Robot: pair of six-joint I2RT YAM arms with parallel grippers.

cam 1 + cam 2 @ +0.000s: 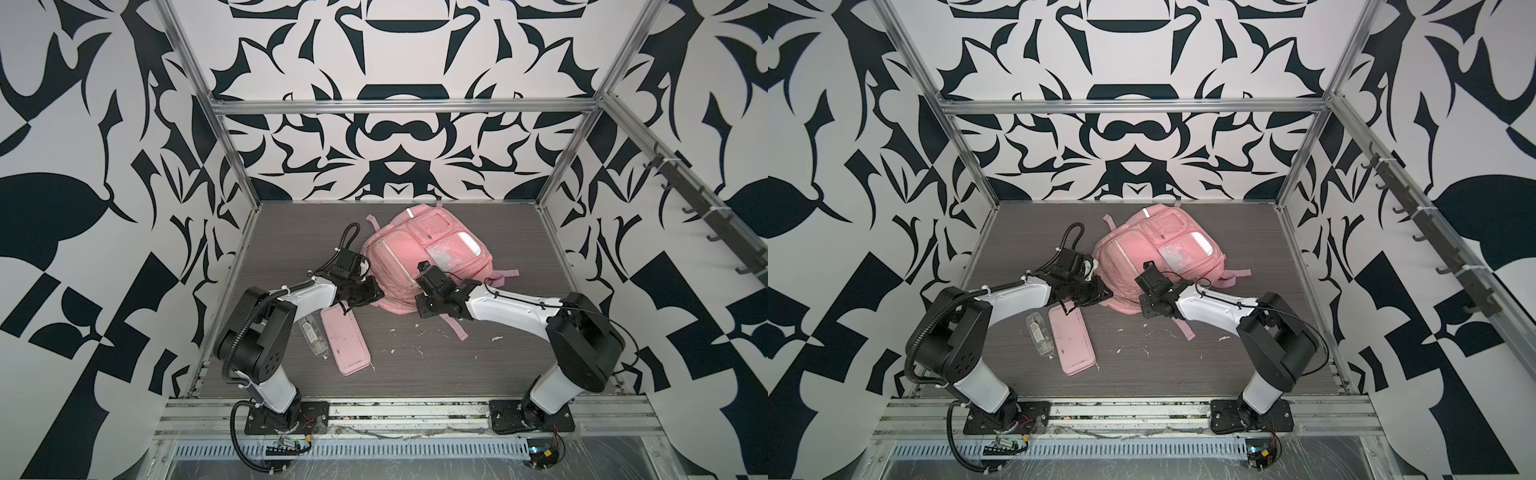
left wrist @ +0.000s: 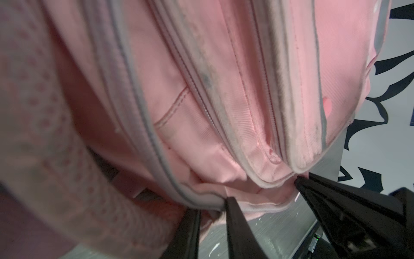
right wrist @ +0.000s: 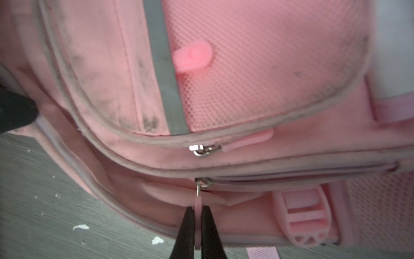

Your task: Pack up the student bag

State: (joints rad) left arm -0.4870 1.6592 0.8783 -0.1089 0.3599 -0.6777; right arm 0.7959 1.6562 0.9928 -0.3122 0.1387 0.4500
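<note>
The student bag, a pink backpack, lies front up toward the back of the dark table in both top views. My left gripper is at its near left corner, and the bag's piped edge is pinched at the narrowly parted fingertips. My right gripper is at the bag's near side, shut on a pink zipper pull. That pull hangs from a metal slider. A second slider sits on the pocket above it.
A flat pink pencil case and a clear bottle lie on the table near the left arm. A loose pink strap trails under the right arm. White scraps dot the front. A rack of hooks lines the right wall.
</note>
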